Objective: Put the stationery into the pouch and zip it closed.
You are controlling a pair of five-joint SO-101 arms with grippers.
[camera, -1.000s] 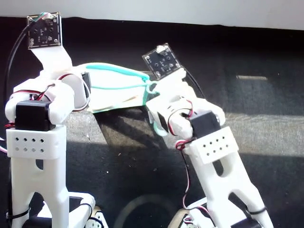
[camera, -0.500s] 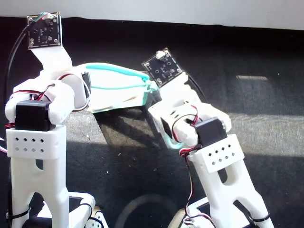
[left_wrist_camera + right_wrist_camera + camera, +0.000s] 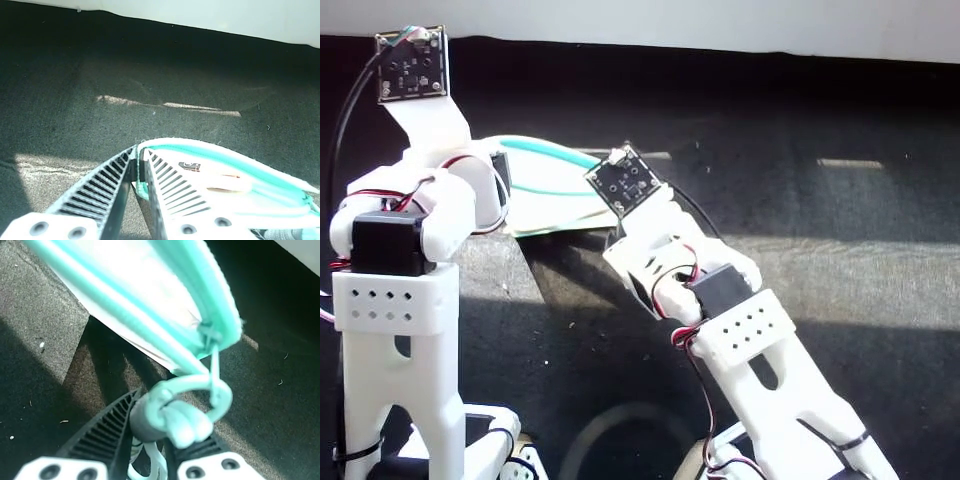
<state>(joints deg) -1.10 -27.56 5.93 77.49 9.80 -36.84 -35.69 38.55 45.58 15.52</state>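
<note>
The filling step looked done and the zipping was what remained. The pouch [image 3: 545,195] was held off the mat [image 3: 840,200], tilted, between the 2 arms. The left claw [image 3: 140,151] was pressed together on the pouch's edge at 1 end, anchoring it. At the other end the right claw [image 3: 160,415] pinched the looped cord [image 3: 200,385] that hung from the slider [image 3: 206,332]. In the left wrist view the pouch's mouth gaped: its 2 teal zip tracks ran apart, and between them lay a pale item [image 3: 227,184], most likely a piece of stationery, though what kind could not be told. No loose stationery showed on the mat around the arms, so the contents were probably all inside; how many pieces were in there could not be judged. In the right wrist view the 2 tracks met at the slider, near the pouch's corner, so the zip seemed to be at or near its open end, with most of its run not yet closed. What was left, by this reading, was 1 step: draw the slider along the tracks towards the left claw's end while that claw kept the pouch taut, and take care that the pale item did not catch in the teeth.
</note>
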